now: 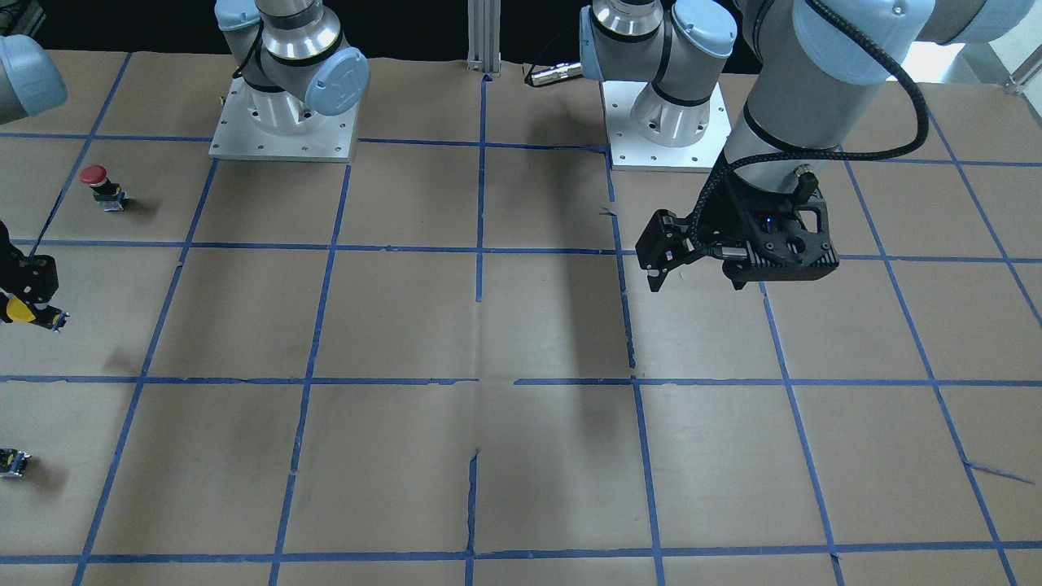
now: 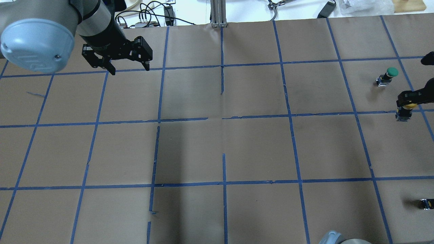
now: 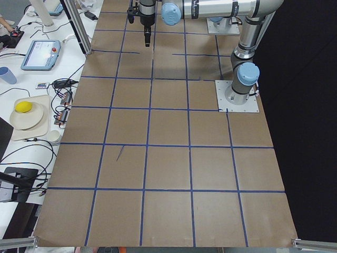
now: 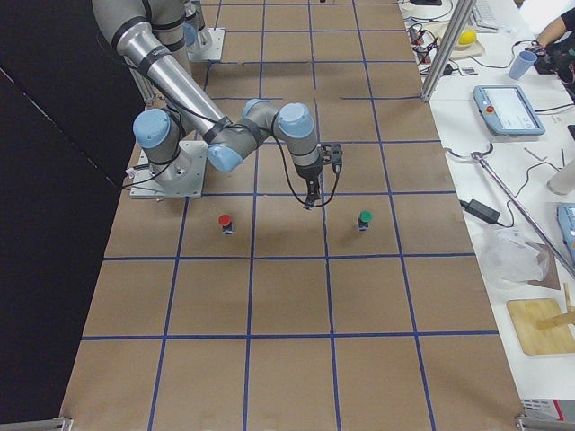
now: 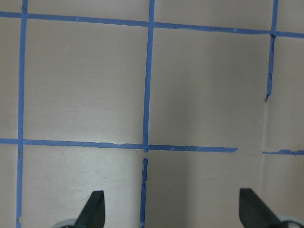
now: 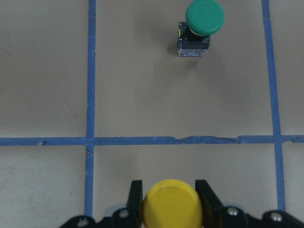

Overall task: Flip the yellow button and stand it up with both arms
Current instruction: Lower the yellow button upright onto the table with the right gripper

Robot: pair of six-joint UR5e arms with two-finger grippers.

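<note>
We are losing most of the right tool (image 2: 408, 100) past the overhead view's edge; in its wrist view the yellow button (image 6: 172, 205) is hiding its switch body under its own cap.

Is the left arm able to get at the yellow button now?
Probably not yet: the left arm hangs far across the table, jaws open, while the jaws of the right arm clamp the yellow button.
</note>
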